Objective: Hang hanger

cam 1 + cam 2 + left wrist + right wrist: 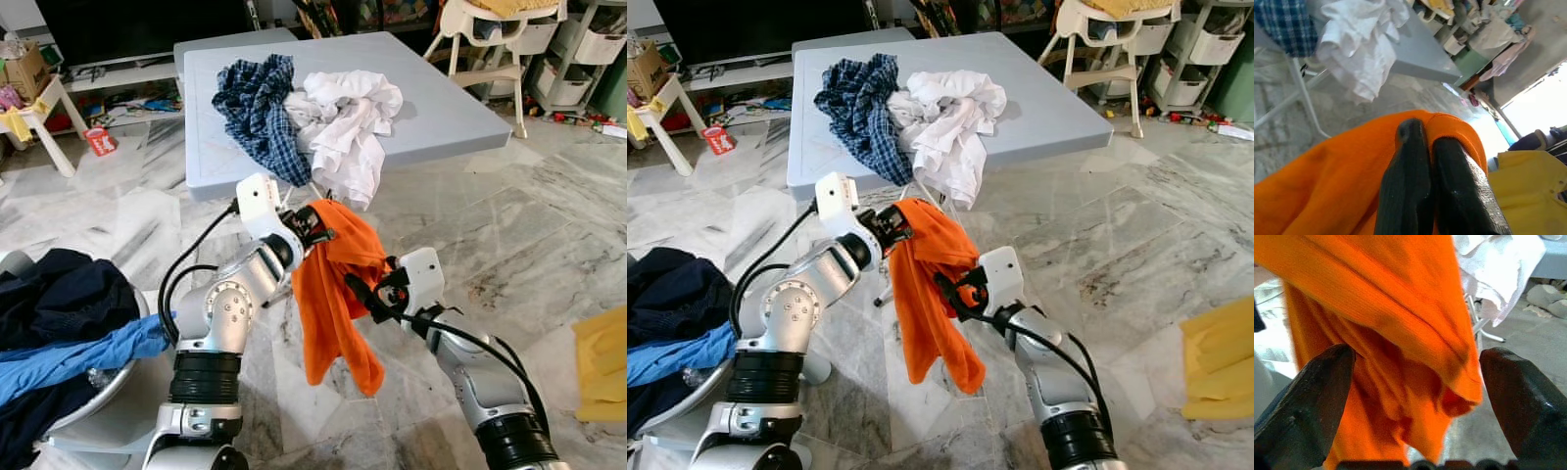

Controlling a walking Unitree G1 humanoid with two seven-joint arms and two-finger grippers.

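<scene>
Left eye view: we see a plaid shirt (257, 113) and white shirt (343, 127) heaped on the worktop (441, 108); before it our left pincer (315, 227) pinches the hanging orange garment (333, 294) shut, right pincer (367, 294) gaping around its folds

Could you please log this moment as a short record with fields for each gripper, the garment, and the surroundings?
Left gripper: shut on the orange garment, holding it up near its top
Right gripper: open, fingers either side of the hanging cloth
Orange garment: dangles between the arms, above the marble floor
Table: carries a plaid shirt and a white shirt
Basket: at the robot's left, dark and blue clothes
Hanger: cannot tell
</scene>
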